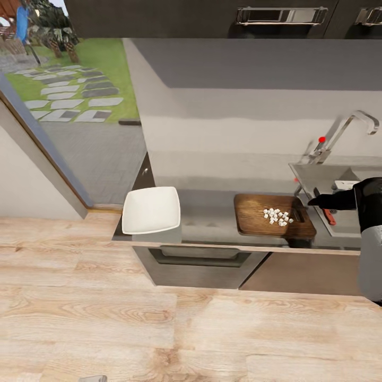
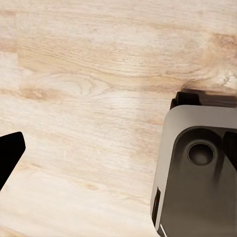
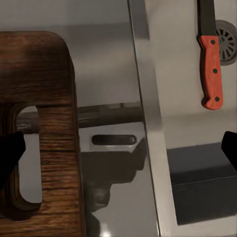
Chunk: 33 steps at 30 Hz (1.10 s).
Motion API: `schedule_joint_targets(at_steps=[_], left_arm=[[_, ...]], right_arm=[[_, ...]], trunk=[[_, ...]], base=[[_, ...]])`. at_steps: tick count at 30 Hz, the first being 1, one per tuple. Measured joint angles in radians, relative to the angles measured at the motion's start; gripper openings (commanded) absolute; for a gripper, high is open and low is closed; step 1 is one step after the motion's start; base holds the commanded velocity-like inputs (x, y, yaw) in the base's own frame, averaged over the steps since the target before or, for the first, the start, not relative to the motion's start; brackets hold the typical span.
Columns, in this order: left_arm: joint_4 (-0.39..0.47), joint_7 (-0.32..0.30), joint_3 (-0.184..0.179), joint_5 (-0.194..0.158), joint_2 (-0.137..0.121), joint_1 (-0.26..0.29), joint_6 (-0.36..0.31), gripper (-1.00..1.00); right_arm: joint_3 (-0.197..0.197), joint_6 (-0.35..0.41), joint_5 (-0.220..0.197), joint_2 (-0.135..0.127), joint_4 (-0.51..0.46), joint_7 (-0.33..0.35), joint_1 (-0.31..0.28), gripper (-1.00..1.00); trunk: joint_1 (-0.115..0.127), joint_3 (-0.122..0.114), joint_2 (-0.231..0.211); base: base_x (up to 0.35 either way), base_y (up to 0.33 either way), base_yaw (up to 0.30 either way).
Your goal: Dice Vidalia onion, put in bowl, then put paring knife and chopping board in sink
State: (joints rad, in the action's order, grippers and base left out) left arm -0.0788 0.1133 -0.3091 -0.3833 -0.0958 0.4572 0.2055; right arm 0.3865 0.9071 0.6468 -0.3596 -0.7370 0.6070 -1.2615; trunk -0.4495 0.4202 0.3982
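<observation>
The robot's black right gripper [image 1: 313,201] points down over the dark brown wooden chopping board's [image 1: 254,215] slotted end, fingers spread wide; white diced onion [image 1: 277,216] sits on it, red-handled paring knife [image 3: 210,64] in the steel sink [image 1: 347,223].

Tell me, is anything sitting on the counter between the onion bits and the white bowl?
Nothing visible is. The diced onion lies on the chopping board, and only bare grey countertop separates it from the bowl.
</observation>
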Motion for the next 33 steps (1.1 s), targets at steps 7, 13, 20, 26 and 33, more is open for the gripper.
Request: schedule_joint_targets(at_steps=[7, 13, 20, 26, 33], left_arm=[[0.000, 0.000, 0.000, 0.000, 0.000, 0.000, 0.000, 1.00], [0.000, 0.000, 0.000, 0.000, 0.000, 0.000, 0.000, 1.00], [0.000, 0.000, 0.000, 0.000, 0.000, 0.000, 0.000, 1.00], [0.000, 0.000, 0.000, 0.000, 0.000, 0.000, 0.000, 1.00], [0.000, 0.000, 0.000, 0.000, 0.000, 0.000, -0.001, 1.00]], right_arm=[[-0.001, 0.000, 0.001, 0.024, 0.000, 0.000, 0.000, 1.00], [0.000, 0.000, 0.001, 0.025, 0.000, 0.000, 0.000, 1.00], [0.003, -0.052, 0.002, 0.017, 0.004, 0.000, 0.001, 1.00], [0.004, -0.057, 0.027, 0.014, 0.008, 0.000, 0.002, 1.00], [0.003, -0.067, 0.031, 0.014, 0.051, -0.001, 0.002, 1.00]], trunk=[[0.000, 0.000, 0.000], [0.000, 0.000, 0.000], [0.000, 0.000, 0.000], [0.000, 0.000, 0.000], [0.000, 0.006, 0.000]], base=[[0.000, 0.000, 0.000], [0.000, 0.000, 0.000], [0.000, 0.000, 0.000], [0.000, 0.000, 0.000], [0.000, 0.000, 0.000]])
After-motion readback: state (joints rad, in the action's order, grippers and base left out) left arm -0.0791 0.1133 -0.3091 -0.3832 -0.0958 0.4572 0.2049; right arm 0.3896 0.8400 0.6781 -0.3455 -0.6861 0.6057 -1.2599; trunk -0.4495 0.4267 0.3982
